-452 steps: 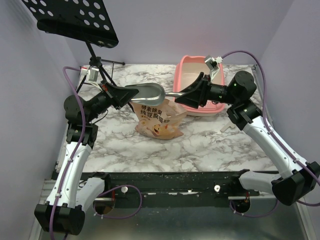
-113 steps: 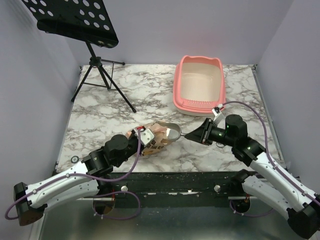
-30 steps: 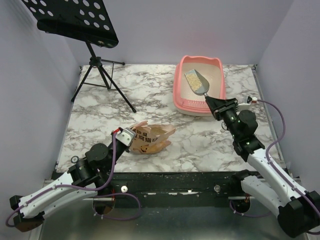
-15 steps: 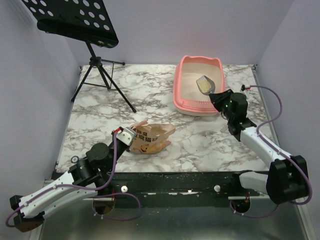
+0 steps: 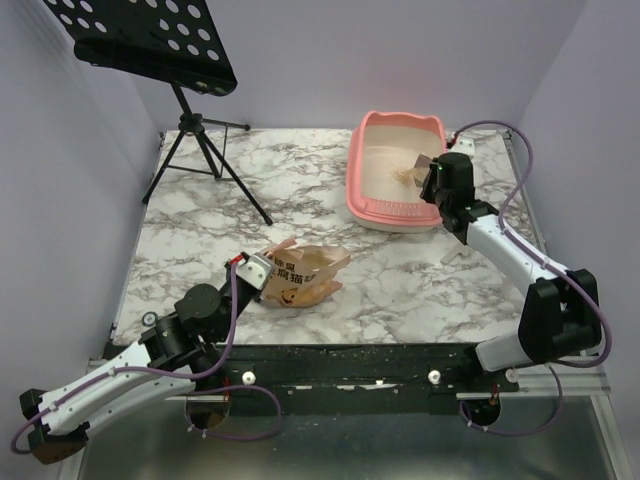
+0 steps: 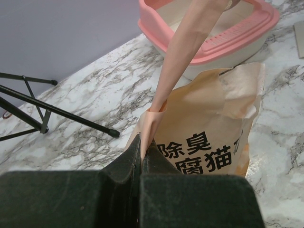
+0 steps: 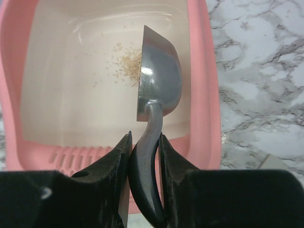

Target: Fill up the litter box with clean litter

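**mossy_k:** Quick check, where's the litter box (image 5: 356,178) sitting, and is there anything in it?

**tabbydad:** It's at the far edge of the bench (image 5: 250,175), toward the right corner. There's only a little in it. A thin scatter of litter (image 7: 127,61) lies on the pale floor of the box, near the middle, and most of that floor is bare.

**mossy_k:** And the right pincer (image 7: 145,142)?

**tabbydad:** It's clamped on the dark handle of the metal scoop (image 7: 159,78), with both fingers pressed to the handle. The arm reaches in over the near right rim of the box. The scoop is rolled onto its side above the box floor, with its open face toward the grains and the grains right beside its lip. I can't tell whether any litter is left in the bowl.

**mossy_k:** What about the left one?

**tabbydad:** The left pincer (image 6: 141,147) is shut tight on a flap at the top of the printed paper bag (image 6: 209,128) — the flap sticks straight up between the fingertips. The bag lies near the front edge of the bench, a bit left of centre and well apart from the box.

**mossy_k:** Anything else on there?

**tabbydad:** A black stand (image 5: 205,145) on tripod legs in the far left corner, and a small flat greyish piece just in front of the box, to the right.
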### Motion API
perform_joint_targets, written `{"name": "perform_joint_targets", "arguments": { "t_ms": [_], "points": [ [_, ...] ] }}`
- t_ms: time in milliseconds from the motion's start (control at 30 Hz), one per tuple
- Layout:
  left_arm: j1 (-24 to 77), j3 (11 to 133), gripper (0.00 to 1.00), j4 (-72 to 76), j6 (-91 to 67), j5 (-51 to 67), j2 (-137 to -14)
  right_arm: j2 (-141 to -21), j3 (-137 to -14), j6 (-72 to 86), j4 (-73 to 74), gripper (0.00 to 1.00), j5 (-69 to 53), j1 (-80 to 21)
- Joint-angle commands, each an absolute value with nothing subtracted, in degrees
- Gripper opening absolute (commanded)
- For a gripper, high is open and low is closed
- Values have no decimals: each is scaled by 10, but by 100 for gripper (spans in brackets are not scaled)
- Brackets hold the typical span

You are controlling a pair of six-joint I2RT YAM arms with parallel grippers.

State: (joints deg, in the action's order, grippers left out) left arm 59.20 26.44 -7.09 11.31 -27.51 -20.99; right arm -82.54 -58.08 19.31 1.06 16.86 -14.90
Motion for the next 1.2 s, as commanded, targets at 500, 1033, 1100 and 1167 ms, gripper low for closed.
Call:
{"name": "perform_joint_targets", "arguments": {
  "t_ms": [500,1033,1100,1167],
  "points": [
    [589,274,0,-46,112,-275,-194,-890,-735,-138,123,1,456,-305],
    [589,276,0,-47,109,-265,-200,-689,-754,71,320,1,33,-325],
    [589,277,0,-48,107,-259,-203,-656,-745,88,338,1,-24,-325],
    [589,277,0,-49,107,-257,-207,-627,-739,91,356,1,-81,-326]
  ]
}}
